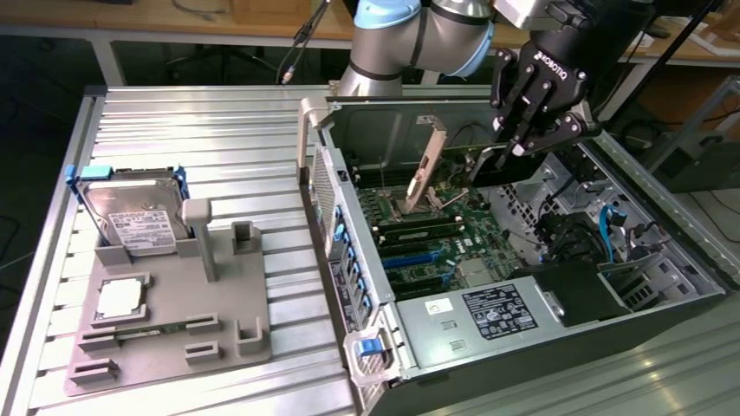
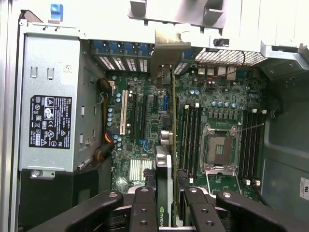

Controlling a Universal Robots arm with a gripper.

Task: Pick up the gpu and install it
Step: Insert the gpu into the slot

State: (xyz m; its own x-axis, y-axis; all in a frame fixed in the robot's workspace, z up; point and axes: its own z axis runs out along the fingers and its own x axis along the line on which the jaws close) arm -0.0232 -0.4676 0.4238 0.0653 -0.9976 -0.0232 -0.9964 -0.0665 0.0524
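My gripper [image 1: 515, 154] hangs above the open computer case [image 1: 647, 217], shut on the gpu [image 1: 431, 163]. The card stands on edge, slightly tilted, with its silver end bracket toward the case's rear wall and its green board running back under my fingers. In the wrist view the gpu [image 2: 164, 169] appears edge-on between my black fingers [image 2: 145, 210], lined up over the expansion slots of the motherboard [image 2: 145, 121]. Its bracket [image 2: 166, 48] is still held up above the rear slot openings. The card's edge does not touch a slot.
A grey power supply [image 1: 491, 316] fills the case's near end. The processor socket [image 2: 219, 147] and memory slots [image 2: 190, 130] lie beside the card. At the exterior view's left, a grey fixture [image 1: 173, 347] holds a silver hard drive [image 1: 133, 212] with blue tabs.
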